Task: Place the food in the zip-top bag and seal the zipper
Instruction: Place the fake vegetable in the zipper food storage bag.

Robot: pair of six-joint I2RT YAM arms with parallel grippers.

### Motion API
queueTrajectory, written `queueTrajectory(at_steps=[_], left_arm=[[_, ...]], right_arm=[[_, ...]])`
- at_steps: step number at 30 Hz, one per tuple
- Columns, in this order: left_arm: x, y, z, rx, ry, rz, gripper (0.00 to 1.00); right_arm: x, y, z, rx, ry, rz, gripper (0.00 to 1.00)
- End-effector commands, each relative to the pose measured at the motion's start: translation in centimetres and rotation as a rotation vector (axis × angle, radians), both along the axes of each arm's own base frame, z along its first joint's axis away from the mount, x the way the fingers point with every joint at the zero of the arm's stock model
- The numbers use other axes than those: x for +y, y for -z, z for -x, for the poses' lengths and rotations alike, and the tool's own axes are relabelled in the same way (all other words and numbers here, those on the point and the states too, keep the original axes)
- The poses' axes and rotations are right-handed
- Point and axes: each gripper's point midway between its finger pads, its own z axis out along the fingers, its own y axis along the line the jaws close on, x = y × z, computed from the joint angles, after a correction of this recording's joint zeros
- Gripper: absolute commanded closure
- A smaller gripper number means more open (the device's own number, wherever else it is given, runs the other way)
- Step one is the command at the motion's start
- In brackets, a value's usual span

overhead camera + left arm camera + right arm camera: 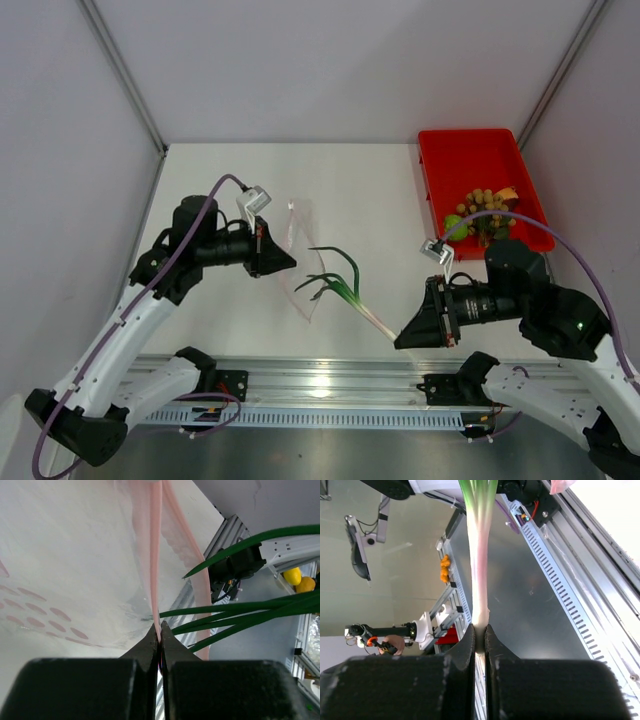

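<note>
Gripped the green onion [480,555] by its pale root end in the right gripper [480,630], jaws shut on it, stalk running straight ahead of the fingertips. Pinched the zipper [156,555] of the bag [70,555] in the left gripper [159,632], jaws closed on the pink strip, onion leaves just right of that tip. Could not tell whether any leaf was inside yet.

Probably called for lifting the pinched edge to gape the mouth, then pushing leaves-first along the stalk's own line without folding them.

Looked thin, clear and limp, pink-dotted on one face. Saw the fruit [487,205] behind the right gripper, in the tray [440,150].
</note>
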Motion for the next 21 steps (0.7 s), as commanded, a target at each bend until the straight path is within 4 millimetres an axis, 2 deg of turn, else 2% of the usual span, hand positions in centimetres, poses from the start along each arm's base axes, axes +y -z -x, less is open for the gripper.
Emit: queueTrajectory(at_steps=[1, 13, 21], left_arm=[[-0.2, -2.0, -0.1, 0.043, -0.022, 0.034, 0.99], [-0.8, -1.5, 0.6, 0.1, 0.006, 0.048, 0.99], [-1.9, -0.7, 0.8, 0.068, -0.028, -0.019, 0.99]], right_arm=[[0.1, -0.6, -0.1, -0.049, -0.025, -0.007, 1.0], [1.1, 1.6, -2.2, -0.032, -0.024, 0.121, 1.0], [3.1, 3.3, -5.0, 0.062, 0.011, 0.243, 1.0]])
